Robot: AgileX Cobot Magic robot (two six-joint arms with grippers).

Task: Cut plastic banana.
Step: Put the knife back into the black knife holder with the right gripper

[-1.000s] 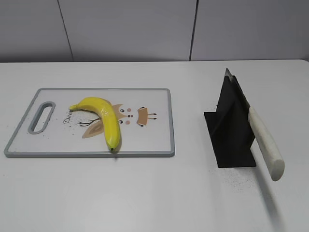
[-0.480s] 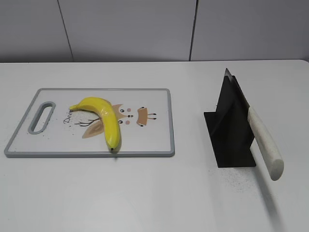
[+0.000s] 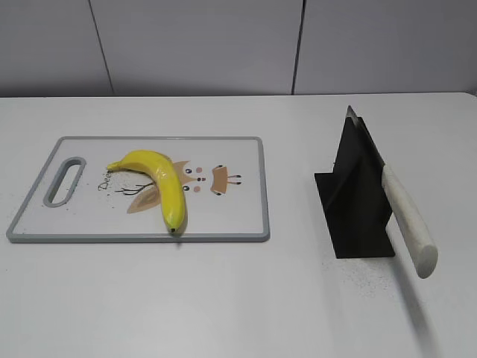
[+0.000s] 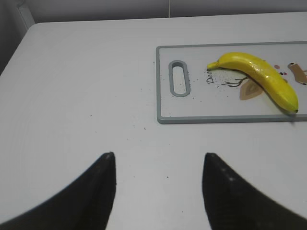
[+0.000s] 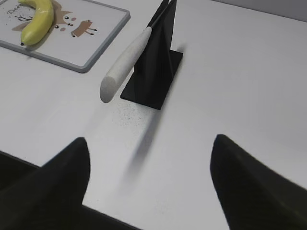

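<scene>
The yellow plastic banana (image 3: 159, 186) lies on a white cutting board (image 3: 238, 216) with a grey rim, left of centre; it also shows in the left wrist view (image 4: 261, 79) and the right wrist view (image 5: 37, 20). A knife with a white handle (image 3: 408, 218) rests in a black stand (image 3: 356, 201) at the right, handle sticking out toward the front; the handle shows in the right wrist view (image 5: 125, 62). My left gripper (image 4: 158, 158) is open and empty over bare table, left of the board. My right gripper (image 5: 149, 141) is open and empty, short of the stand. Neither gripper shows in the exterior view.
The board (image 4: 211, 112) has a slot handle (image 4: 179, 77) at its left end. The table's front edge (image 5: 110, 215) runs under my right gripper. A grey wall stands behind the table.
</scene>
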